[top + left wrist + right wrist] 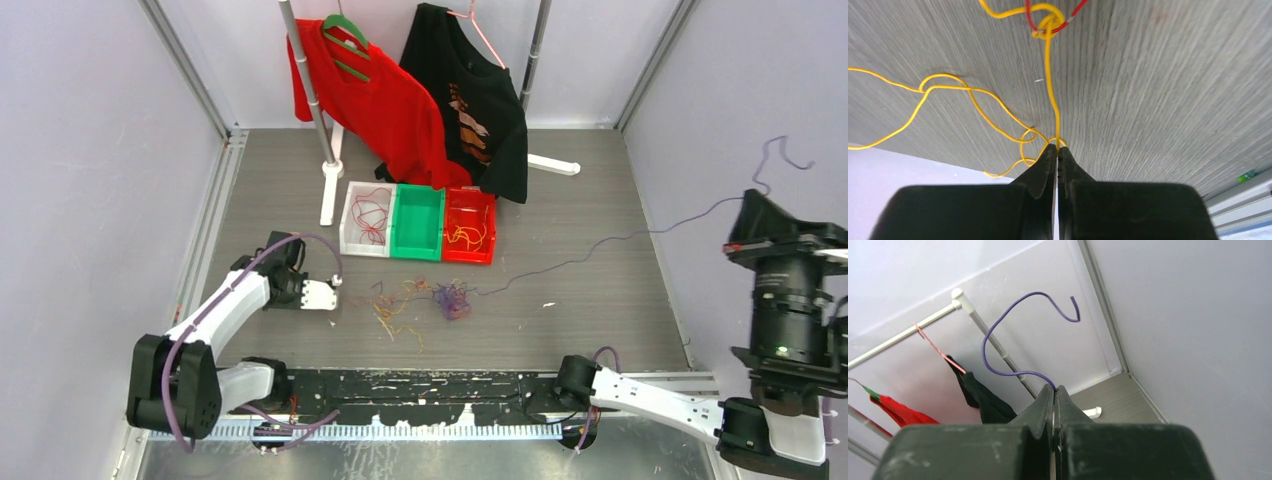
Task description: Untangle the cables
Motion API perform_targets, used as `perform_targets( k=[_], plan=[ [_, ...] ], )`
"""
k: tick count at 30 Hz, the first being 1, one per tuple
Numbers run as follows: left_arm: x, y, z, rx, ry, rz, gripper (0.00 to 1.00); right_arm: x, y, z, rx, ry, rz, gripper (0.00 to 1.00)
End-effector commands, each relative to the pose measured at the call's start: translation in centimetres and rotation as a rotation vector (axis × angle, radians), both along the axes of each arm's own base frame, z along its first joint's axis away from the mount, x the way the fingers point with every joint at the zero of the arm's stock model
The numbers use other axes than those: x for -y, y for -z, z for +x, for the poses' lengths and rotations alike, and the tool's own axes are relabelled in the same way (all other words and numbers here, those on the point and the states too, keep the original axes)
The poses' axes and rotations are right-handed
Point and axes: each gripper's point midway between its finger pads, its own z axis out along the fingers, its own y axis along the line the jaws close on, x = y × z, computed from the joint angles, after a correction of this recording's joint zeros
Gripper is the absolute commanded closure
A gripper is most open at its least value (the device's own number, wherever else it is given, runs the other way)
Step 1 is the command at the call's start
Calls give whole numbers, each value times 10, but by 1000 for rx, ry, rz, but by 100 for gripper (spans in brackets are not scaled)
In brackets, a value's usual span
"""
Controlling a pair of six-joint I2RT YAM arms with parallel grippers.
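At the middle of the grey wood-grain table (pixel 620 310), a loose tangle of thin, wiry cables (pixel 425 298) in red, yellow-orange and dark purple is lying just in front of three small plastic bins standing side by side. The white bin (pixel 347 220) on the left is holding red strands, the red bin (pixel 468 257) on the right is holding yellow ones, and the green bin (pixel 417 222) is sitting between them. Behind the bins, a red T-shirt (pixel 385 105) and a black T-shirt (pixel 485 115) are hanging from a clothes rack.

The left gripper (pixel 1057 147) is sitting low over the table at the tangle's left edge. Its black jaws are pressed together on one yellow cable (pixel 1050 85), which is running straight away from the fingertips to a knot with a red cable (pixel 1079 7).

The right gripper (pixel 1054 389) is hanging high beside the right wall. Its jaws are clamped together on a single dark purple cable (pixel 983 346), whose free end is curling above the fingertips. In the top view, the rest of that strand is stretching down across the table to the tangle.
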Motion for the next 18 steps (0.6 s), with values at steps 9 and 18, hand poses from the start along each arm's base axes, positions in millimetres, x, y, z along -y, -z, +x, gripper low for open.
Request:
perform_targets(
  k=[9, 18],
  plan=[
    [-17, 2, 20, 16, -28, 9, 96, -5, -46, 6, 27, -99, -76, 99],
    [59, -97, -6, -201, -180, -428, 1, -118, -53, 18, 92, -514, -45, 99]
  ],
)
